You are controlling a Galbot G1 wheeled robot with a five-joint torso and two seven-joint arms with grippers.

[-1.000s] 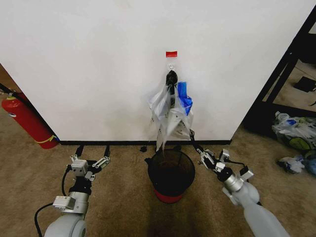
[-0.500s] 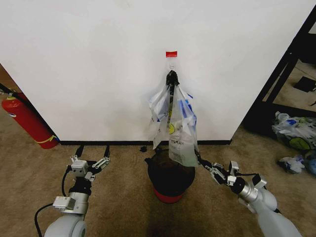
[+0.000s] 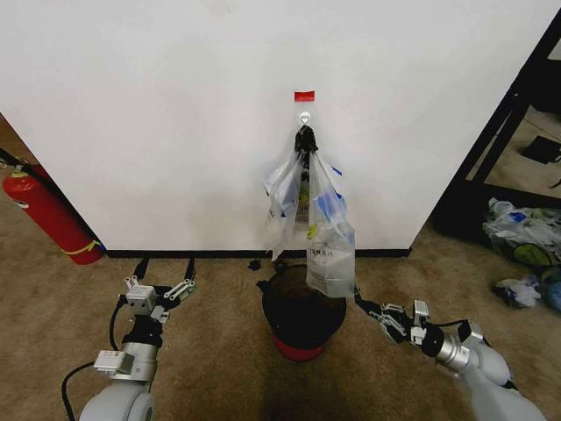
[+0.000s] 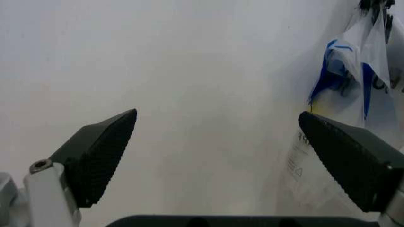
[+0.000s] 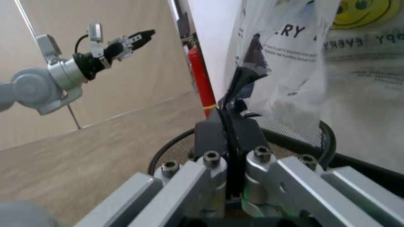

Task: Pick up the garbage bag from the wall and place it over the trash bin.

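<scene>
The garbage bag [image 3: 331, 254], thin whitish plastic with dark lettering and a yellow smiley, hangs from the hook [image 3: 304, 117] under red tape on the white wall [image 3: 175, 105]. Its lower part is drawn out over the right rim of the trash bin [image 3: 282, 323], a black mesh basket with a red base. My right gripper [image 3: 359, 303] is low and right of the bin, shut on the bag's bottom corner. In the right wrist view that gripper [image 5: 230, 119] pinches dark crumpled plastic of the bag [image 5: 284, 61] above the bin's rim [image 5: 169, 147]. My left gripper [image 3: 165, 265] stands open left of the bin, holding nothing.
More smiley bags [image 3: 285, 189] stay bunched under a black knot [image 3: 304, 139] at the hook. A red fire extinguisher [image 3: 48, 215] leans at the wall on the left. A black shelf frame [image 3: 513, 123] and stuffed bags [image 3: 526, 235] lie on the right. The floor is brown carpet.
My right gripper has drawn back toward me and to the right, moving lower. The bag's lower end came out from the wall with it. The left arm has not moved.
</scene>
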